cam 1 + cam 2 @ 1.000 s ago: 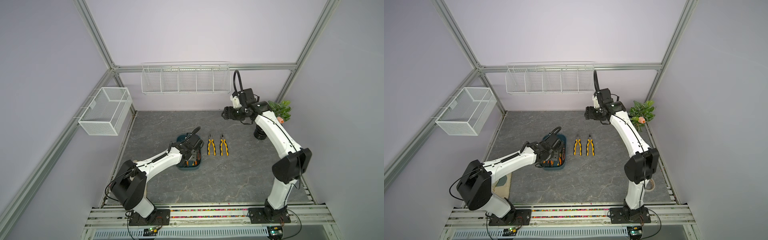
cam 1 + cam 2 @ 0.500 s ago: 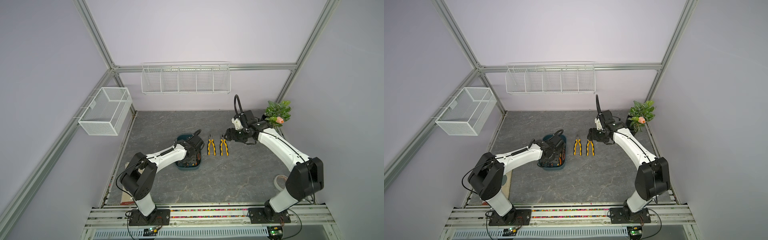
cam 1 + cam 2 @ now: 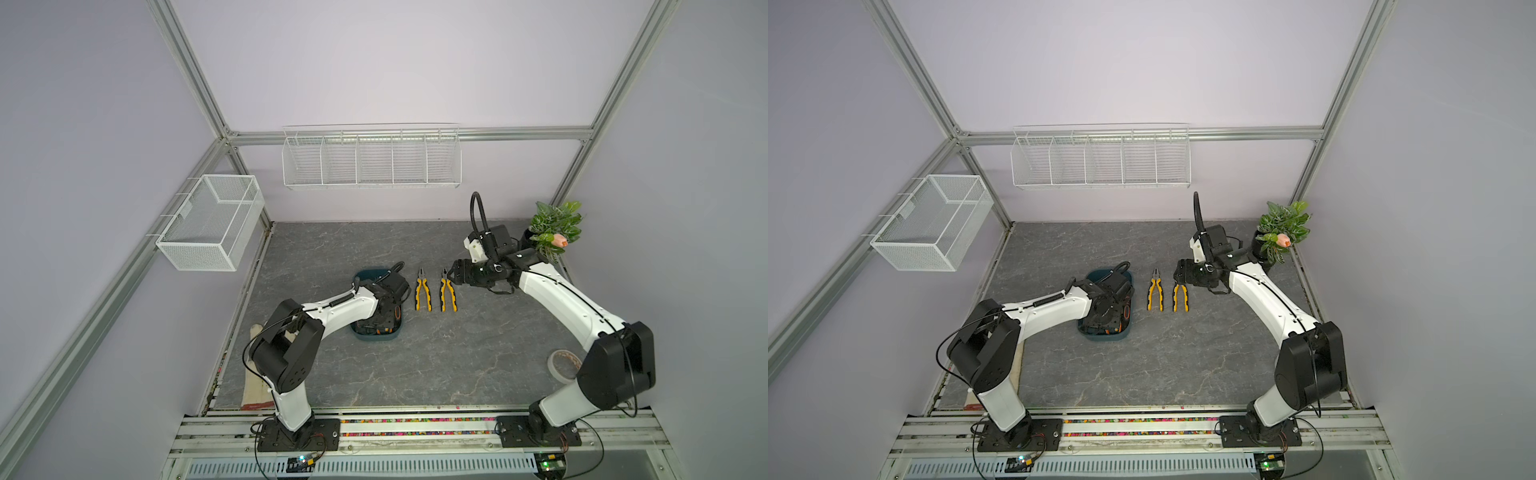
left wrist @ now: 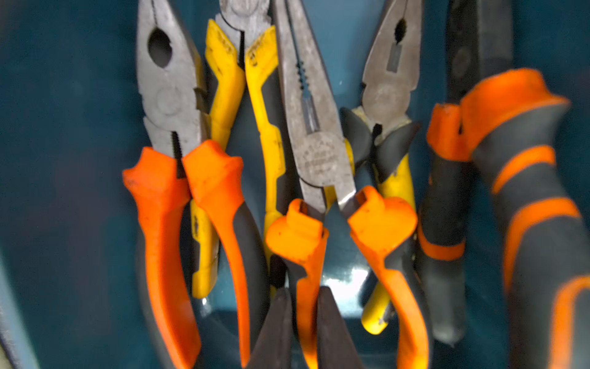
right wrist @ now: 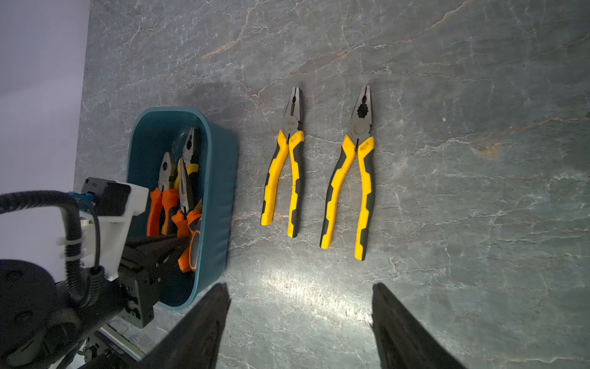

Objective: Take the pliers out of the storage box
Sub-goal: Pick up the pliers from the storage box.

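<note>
left gripper [image 4: 303, 297]: fingers clamped on one orange handle of the long-nose pliers [image 4: 314, 140]. The wrist view is soft, so I judge contact only from how tightly they flank it.
grip point: low on the handle, well away from the pivot. Probably the only part standing clear of its neighbours.
long-nose pliers: lying on top of the pile in the storage box [image 5: 220, 179] with handles splayed, so one handle can be pinched alone.
rest of box: four more pliers packed alongside, noses all pointing the same way. Two are orange-handled [image 4: 169, 96] [image 4: 510, 159], two yellow [image 4: 242, 80] [image 4: 388, 86].
laid out: two yellow-handled pliers [image 3: 423, 289] [image 3: 448, 291] side by side on the table [image 3: 457, 365], just beside the box and not touching each other. Looks like a row being built.
right gripper [image 5: 301, 287]: jaws wide, empty, hovering by the nose of the outer laid-out pair.
progress: two of seven out, third gripped but not lifted.
risk: with an off-centre single-handle grip the nose will likely swing down and could drag a neighbour.
</note>
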Motion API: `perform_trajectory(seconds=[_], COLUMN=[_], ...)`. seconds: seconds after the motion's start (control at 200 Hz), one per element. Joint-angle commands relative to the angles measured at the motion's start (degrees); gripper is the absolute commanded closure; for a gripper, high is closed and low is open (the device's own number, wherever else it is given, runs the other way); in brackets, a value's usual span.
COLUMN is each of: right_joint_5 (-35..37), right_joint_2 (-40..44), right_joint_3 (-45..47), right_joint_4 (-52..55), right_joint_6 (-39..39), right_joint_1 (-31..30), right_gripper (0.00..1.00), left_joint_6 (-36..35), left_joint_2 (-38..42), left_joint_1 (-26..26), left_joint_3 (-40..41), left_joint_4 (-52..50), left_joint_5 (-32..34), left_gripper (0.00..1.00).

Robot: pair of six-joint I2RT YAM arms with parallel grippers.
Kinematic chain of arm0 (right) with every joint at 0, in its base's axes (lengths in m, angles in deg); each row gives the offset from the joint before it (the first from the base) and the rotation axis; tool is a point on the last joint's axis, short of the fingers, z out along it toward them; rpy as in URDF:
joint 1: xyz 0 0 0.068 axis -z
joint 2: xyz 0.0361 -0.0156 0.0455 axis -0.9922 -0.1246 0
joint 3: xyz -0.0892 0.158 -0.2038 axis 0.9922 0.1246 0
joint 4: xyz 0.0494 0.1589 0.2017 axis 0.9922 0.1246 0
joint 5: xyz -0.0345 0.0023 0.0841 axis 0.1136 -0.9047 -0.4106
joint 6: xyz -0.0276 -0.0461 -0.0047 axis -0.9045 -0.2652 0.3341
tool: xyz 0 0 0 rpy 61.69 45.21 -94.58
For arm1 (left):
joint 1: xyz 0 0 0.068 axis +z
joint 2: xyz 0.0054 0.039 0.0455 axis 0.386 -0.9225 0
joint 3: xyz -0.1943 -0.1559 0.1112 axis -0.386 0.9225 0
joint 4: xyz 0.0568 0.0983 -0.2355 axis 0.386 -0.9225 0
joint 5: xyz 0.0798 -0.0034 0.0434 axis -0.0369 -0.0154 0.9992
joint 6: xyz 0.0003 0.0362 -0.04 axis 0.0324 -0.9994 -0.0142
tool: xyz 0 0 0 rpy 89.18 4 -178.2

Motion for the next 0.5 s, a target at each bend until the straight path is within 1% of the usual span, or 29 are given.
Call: perform_trajectory(seconds=[0.0,0.075,0.115,0.185,0.24,0.26,0.285,0.32,0.345,0.375,0.43,0.495], right_joint_5=[-0.8,-1.1,-1.1,-1.2,-1.4,-1.5,-1.5,-1.6,-1.6,-1.6,-1.6,-1.5], right_joint_2=[1.0,0.9,0.8,0.8,0.8,0.7,0.8,0.8,0.8,0.8,0.8,0.8], right_joint_3=[0.9,0.8,0.9,1.0,1.1,1.1,1.1,1.2,1.3,1.3,1.3,1.3], right_joint_4=[-1.1,-1.1,-1.1,-1.2,-1.3,-1.3,-1.4,-1.5,-1.5,-1.5,-1.4,-1.4], right_joint_6=[0.7,0.7,0.6,0.7,0.8,0.8,0.9,0.9,1.0,1.0,0.9,1.0], right_joint_1=[-0.2,-0.2,-0.2,-0.1,-0.1,-0.2,-0.2,-0.3,-0.3,-0.2,-0.3,-0.2], right_gripper=[0.27,0.27,0.27,0.27,0.27,0.27,0.27,0.27,0.27,0.27,0.27,0.27], left_joint_6=[1.1,1.3,1.3,1.4,1.5,1.4,1.4,1.6,1.6,1.8,1.9,1.9], left_joint_2=[-1.8,-2.2,-2.4,-2.9,-3.3,-3.4,-3.5,-3.3,-3.1,-2.8,-2.2,-1.5], left_joint_1=[-0.1,0.0,-0.1,0.0,-0.1,-0.1,-0.1,-0.1,-0.1,-0.2,-0.1,-0.2], left_joint_3=[-0.3,-0.3,-0.4,-0.5,-0.7,-0.7,-0.6,-0.6,-0.6,-0.4,-0.4,-0.5], left_joint_4=[-0.6,-0.8,-0.8,-0.8,-0.8,-0.8,-0.5,-0.3,-0.2,-0.2,0.0,-0.5], left_joint_5=[0.1,0.9,1.0,1.3,1.6,1.5,1.3,1.2,1.3,1.3,1.7,2.1], left_gripper=[0.83,0.71,0.63,0.59,0.59,0.61,0.65,0.73,0.82,0.90,1.00,1.00])
